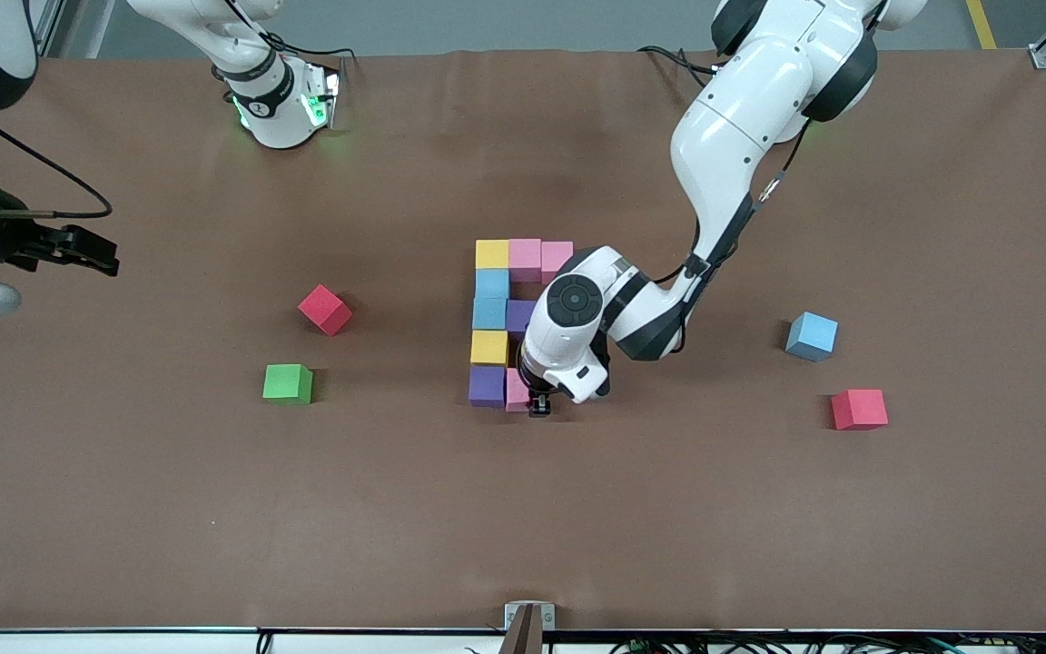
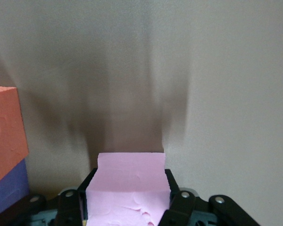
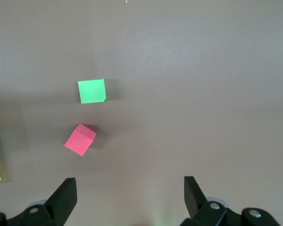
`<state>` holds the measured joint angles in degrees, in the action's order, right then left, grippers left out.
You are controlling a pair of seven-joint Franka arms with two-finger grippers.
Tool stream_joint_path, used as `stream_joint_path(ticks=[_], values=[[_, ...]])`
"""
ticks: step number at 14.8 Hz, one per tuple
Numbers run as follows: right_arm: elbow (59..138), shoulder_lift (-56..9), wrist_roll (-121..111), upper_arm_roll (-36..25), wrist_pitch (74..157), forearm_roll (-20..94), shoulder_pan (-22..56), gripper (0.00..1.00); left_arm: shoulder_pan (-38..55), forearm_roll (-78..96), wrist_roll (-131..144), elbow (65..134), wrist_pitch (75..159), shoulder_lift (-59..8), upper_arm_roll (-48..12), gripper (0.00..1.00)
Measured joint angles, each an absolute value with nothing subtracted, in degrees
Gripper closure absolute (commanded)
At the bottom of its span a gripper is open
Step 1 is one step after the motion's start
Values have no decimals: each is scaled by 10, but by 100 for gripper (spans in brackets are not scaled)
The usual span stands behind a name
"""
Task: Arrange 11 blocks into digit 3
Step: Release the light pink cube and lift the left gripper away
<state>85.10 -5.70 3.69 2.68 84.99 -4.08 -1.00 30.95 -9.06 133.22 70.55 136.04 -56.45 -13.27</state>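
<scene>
My left gripper [image 1: 538, 406] clamps a pink cube [image 2: 127, 188] beside the purple cube [image 1: 487, 385] at the figure's near end. My right gripper [image 3: 127, 197] waits with its fingers spread, over the worktop [image 1: 123, 509].

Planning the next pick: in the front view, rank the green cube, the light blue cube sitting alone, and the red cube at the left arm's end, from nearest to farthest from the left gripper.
From the left gripper:
1. Green cube, toward the right arm's end.
2. Light blue cube, toward the left arm's end.
3. Red cube, nearer the camera than the blue.

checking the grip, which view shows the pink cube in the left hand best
The left wrist view: the pink cube fills the gap between the left hand fingers. The front view shows only a sliver beside the arm; the right wrist view shows none.
</scene>
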Motion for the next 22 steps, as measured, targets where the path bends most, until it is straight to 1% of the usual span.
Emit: stream_joint_path(ticks=[2, 3, 5, 6, 9, 13, 16, 19, 22], values=[[841, -57, 30, 27, 844, -41, -10, 0, 309, -91, 1332, 705, 1361, -565, -133, 74], [836, -57, 29, 27, 840, -41, -10, 0, 309, -91, 1333, 705, 1362, -565, -133, 60], [819, -57, 28, 27, 836, -41, -10, 0, 309, -91, 1333, 705, 1368, -566, -132, 25], [809, -57, 27, 27, 834, -41, -10, 0, 309, -91, 1333, 705, 1371, -566, -132, 1], [799, -57, 26, 30, 828, -40, -10, 0, 310, -91, 1333, 705, 1374, -568, -128, 0], [796, -57, 26, 33, 791, -31, -10, 0, 310, -91, 1333, 704, 1376, -569, -122, 0], [794, -57, 26, 33, 779, -25, -10, 0, 310, -91, 1313, 698, 1369, -567, -122, 0], [793, -57, 26, 34, 777, -24, -10, 0, 309, -91, 1277, 690, 1334, -540, -122, 0], [793, -57, 23, 34, 776, -24, -10, 0, 307, -91, 1196, 690, 1256, -498, -122, 0]])
